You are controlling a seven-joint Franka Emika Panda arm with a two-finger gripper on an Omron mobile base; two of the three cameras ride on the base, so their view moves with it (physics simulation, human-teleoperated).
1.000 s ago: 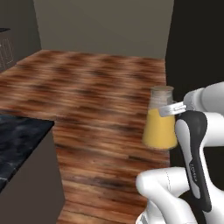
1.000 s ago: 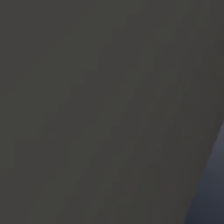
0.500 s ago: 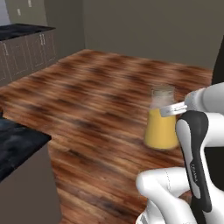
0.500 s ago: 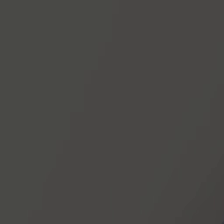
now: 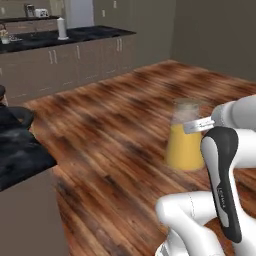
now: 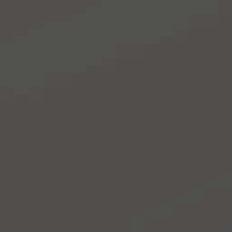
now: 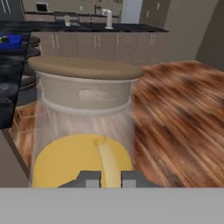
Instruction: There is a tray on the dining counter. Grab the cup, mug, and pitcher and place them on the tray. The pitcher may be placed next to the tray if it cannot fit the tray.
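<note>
Gripping pitcher [image 7: 83,127] in tool [image 7: 103,178]; no legible writing.

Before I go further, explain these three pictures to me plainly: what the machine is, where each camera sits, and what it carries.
It is a white robot arm on a driving base in a rendered kitchen. Two cameras ride on the base; the right one faces a plain grey surface. The third looks along the hand. The fingers are shut on the handle of a clear glass pitcher of orange liquid with a tan round lid, carried above the wooden floor. A bright blue tray lies on the black marble counter at the hand view's left.
</note>
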